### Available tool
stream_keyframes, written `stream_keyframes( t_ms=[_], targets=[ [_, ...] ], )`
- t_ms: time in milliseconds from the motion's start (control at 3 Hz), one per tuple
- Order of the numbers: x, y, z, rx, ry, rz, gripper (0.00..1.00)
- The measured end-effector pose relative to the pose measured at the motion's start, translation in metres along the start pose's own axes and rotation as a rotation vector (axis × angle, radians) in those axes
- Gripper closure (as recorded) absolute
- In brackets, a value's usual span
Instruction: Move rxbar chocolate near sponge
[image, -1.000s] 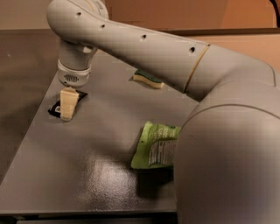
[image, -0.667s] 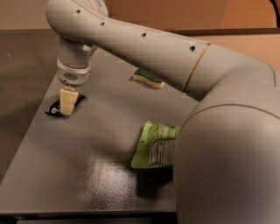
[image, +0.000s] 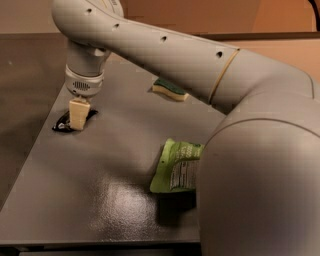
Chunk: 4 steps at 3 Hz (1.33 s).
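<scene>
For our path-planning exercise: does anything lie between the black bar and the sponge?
Nothing visible does. The gripper rests on the black bar near the table's left edge; only bare table separates it from the sponge. The green bag lies nearer the camera, off that path.

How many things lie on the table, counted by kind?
bar: 1
sponge: 1
green bag: 1
Total: 3
The gripper is low at the bar, far left.

table (image: 100, 200): grey, glossy glare | wall (image: 190, 15): tan, behind table
</scene>
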<state>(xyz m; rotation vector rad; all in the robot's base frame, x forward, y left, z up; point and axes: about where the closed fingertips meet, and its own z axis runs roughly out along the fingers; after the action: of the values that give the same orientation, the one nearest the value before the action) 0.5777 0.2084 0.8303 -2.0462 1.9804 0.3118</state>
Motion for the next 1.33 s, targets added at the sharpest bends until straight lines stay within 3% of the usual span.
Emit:
stream_keyframes(
  t_ms=[667, 1333],
  targets=[
    [0.013, -0.032, -0.069, 0.057, -0.077, 0.061, 1.00],
    [0.043, -0.079, -0.122, 0.138, -0.100, 0.133, 1.00]
  ],
)
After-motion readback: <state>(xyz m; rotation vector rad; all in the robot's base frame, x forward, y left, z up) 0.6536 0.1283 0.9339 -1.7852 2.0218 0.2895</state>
